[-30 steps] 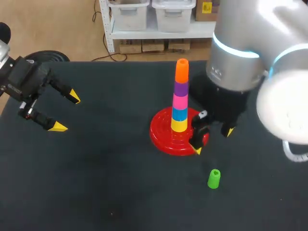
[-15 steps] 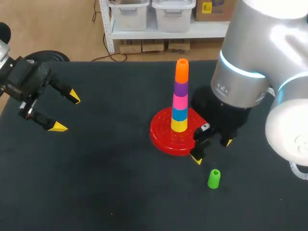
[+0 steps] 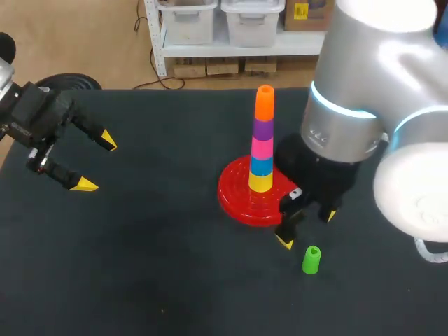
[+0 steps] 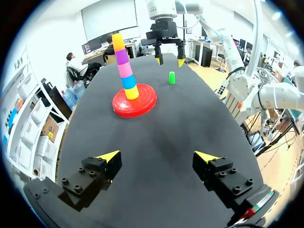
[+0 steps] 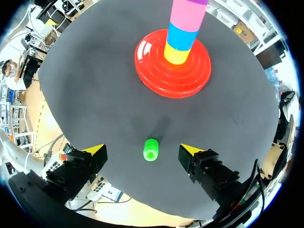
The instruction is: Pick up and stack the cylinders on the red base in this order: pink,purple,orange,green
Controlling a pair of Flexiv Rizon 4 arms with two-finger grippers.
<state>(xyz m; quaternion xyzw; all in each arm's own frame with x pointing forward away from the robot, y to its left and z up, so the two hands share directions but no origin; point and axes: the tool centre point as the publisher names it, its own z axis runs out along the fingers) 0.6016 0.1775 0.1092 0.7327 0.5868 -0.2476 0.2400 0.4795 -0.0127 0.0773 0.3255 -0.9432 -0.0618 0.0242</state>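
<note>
Right pincer (image 3: 308, 229): fingers spread apart, holding nothing. It hangs above the worktop (image 3: 154, 266), just beside the rim of the red base (image 3: 238, 203). In the right wrist view the pincer (image 5: 142, 149) has the green cylinder (image 5: 151, 149) under it, in line with the gap between the two yellow tips. Neither finger touches the cylinder.

Green cylinder (image 3: 311, 260): alone on the worktop, hollow end up, near the base but apart from it.

Red base (image 5: 156, 71): carries a stack of five pieces. From the bottom these are the yellow cylinder (image 3: 260, 183), blue cylinder (image 3: 261, 166), pink cylinder (image 3: 262, 148), purple cylinder (image 3: 263, 129) and orange cylinder (image 3: 264, 103). The column stands upright.

Left pincer (image 3: 96, 162): fingers wide apart, holding nothing, at the left side of the worktop and well apart from the base. In its own wrist view the pincer (image 4: 157, 156) faces the base (image 4: 142, 102), with the green cylinder (image 4: 172, 77) beyond it.
</note>
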